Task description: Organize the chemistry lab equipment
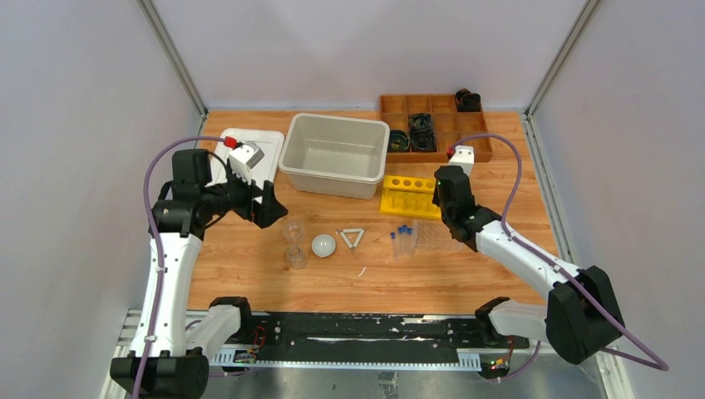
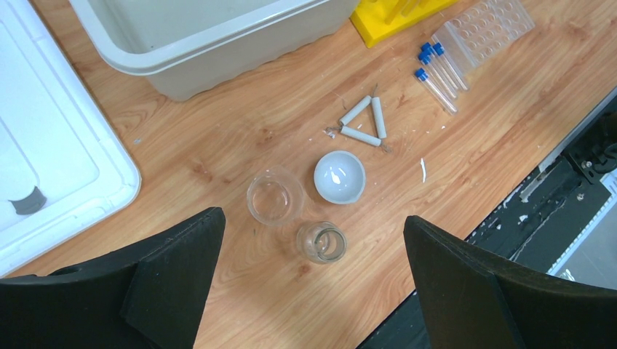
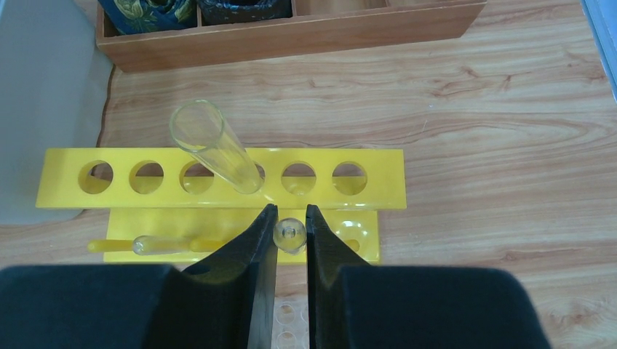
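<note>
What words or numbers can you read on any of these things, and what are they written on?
There is no text that can be read.
The yellow rack, the grey bin and the wooden tray show no lettering.
Any marks on the glass beakers are too faint to tell.

No lettering, label or number is legible on anything.

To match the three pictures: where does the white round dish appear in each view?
Top external: white round dish mid-table, just left of the white triangle frame.
Left wrist: white round dish at picture centre, below the white triangle frame.
Right wrist: not in it.
Shared landmark: yellow rack, seen in all three.
</note>
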### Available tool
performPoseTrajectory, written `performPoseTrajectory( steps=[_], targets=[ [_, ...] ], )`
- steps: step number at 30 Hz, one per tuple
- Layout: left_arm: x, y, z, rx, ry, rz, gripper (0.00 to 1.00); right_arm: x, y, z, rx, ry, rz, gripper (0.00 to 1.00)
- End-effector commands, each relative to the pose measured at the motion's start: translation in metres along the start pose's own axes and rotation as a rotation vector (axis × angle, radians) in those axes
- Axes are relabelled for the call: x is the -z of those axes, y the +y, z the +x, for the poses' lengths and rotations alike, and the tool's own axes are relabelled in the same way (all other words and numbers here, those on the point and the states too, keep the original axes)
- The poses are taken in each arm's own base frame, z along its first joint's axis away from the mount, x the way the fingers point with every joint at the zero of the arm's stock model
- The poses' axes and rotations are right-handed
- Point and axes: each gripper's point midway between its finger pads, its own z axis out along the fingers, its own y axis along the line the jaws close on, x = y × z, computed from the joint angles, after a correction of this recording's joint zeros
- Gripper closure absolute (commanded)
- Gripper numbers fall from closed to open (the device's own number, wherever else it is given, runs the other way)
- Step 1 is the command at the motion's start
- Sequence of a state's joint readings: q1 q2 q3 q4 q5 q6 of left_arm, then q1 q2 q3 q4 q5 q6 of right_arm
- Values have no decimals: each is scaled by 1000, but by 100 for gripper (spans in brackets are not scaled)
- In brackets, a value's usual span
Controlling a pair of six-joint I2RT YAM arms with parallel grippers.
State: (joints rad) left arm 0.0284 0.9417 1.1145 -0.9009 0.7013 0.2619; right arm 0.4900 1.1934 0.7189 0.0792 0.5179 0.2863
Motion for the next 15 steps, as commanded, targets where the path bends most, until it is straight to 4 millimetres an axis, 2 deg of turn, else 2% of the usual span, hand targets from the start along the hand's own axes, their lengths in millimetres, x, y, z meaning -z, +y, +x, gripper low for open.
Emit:
performPoseTrajectory(
  steps=[1, 9, 15],
  targets=[
    [2, -2, 0, -18, -6, 2, 0, 0, -9, 5, -11, 5, 27, 100],
    [2, -3, 1, -14, -7, 6, 0, 6, -10, 11, -31, 12, 10, 100],
    [3, -6, 2, -19, -12, 12, 0, 4, -10, 20, -33, 30, 14, 100]
  ],
)
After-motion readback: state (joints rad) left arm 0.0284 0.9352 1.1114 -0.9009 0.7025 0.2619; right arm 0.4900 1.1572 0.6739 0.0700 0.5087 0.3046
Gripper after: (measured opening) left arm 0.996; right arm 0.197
